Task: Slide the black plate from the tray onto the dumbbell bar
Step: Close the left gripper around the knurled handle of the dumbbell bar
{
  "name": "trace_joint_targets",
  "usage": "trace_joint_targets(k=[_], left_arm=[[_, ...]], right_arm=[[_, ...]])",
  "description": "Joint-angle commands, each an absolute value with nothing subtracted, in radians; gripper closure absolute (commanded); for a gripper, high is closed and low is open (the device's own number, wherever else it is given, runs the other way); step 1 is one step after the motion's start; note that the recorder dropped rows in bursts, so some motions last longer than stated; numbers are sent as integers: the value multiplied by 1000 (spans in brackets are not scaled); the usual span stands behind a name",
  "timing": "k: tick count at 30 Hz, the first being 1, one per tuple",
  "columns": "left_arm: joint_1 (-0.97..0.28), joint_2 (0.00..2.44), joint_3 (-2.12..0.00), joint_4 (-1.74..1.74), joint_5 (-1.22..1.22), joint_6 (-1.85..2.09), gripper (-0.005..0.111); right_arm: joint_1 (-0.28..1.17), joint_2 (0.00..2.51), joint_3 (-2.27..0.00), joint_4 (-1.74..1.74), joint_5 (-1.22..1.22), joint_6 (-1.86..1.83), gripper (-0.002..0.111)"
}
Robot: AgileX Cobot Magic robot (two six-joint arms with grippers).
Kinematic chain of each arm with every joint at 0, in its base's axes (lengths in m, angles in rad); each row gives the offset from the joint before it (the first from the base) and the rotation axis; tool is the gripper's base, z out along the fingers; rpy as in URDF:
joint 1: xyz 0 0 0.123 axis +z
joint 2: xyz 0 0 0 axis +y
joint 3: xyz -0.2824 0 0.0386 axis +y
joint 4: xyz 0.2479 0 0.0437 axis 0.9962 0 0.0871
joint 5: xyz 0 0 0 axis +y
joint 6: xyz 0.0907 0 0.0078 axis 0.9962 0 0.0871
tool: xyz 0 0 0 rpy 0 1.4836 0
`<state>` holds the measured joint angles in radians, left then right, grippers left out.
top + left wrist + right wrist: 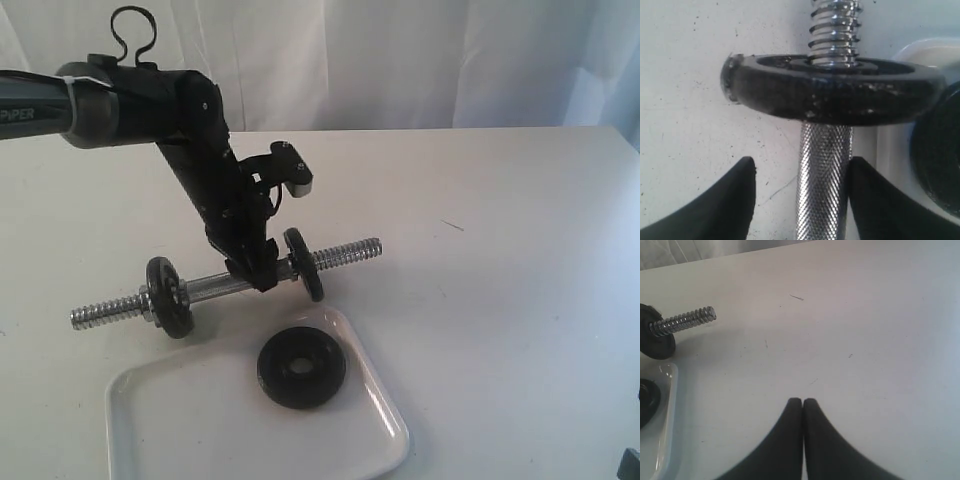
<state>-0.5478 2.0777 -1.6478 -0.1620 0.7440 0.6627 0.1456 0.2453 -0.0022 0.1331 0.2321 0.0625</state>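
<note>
black plate (300,388): laid flat inside the tray, toward its 2 o'clock corner, touched by neither arm. It is a round matte-black disc with a raised rim, a hub and a central hole.
tray (190,425): glossy white with rounded corners and a low rim, set at 6 o'clock of the bar. Bare tray floor is left at 8 o'clock of the plate.
dumbbell bar (212,288): laid on the desk, running from 8 o'clock to 2 o'clock. It is shiny chrome, knurled in the middle and spiral-threaded at both ends, and both threaded ends are exposed.
left disc (172,312): stood on edge on the bar at the inner end of the 8 o'clock thread.
right disc (306,270): stood on the bar at the inner end of the 2 o'clock thread, slightly tilted, with the tray rim just beside it. Its black surface is pitted and its edge chipped.
left jaws: spread wide, with one of the fingers (727,205) on each side of the knurled middle. A gap is seen on only one side, so nothing is gripped.
right jaws: pressed together, fingertips (794,412) touching, nothing between them, held over bare desk well apart from the bar.
desk (500,250): white, matte and faintly scuffed. A wide open surface is offered at 3 o'clock of the bar, and the far edge at 12 o'clock is met by a pale curtain (420,60).
</note>
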Motion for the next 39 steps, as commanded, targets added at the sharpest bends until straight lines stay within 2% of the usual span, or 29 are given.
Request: trace_joint_targets(k=[1, 22, 25, 28, 34, 39], left_arm=[[-551, 2098, -1655, -157, 748, 649, 48], [-551, 2154, -1666, -54, 784, 598, 48], [-551, 2154, -1666, -54, 782, 598, 50], [-551, 2154, -1666, -58, 786, 598, 62], [-551, 2154, -1666, -58, 775, 602, 107], [-551, 2154, -1666, -79, 743, 598, 107]], right_arm=[[139, 241, 0, 130, 222, 64, 108], [139, 241, 0, 130, 222, 64, 108], [139, 241, 0, 130, 222, 64, 108], [139, 241, 0, 130, 222, 64, 108], [139, 241, 0, 130, 222, 64, 108], [139, 241, 0, 130, 222, 64, 108]])
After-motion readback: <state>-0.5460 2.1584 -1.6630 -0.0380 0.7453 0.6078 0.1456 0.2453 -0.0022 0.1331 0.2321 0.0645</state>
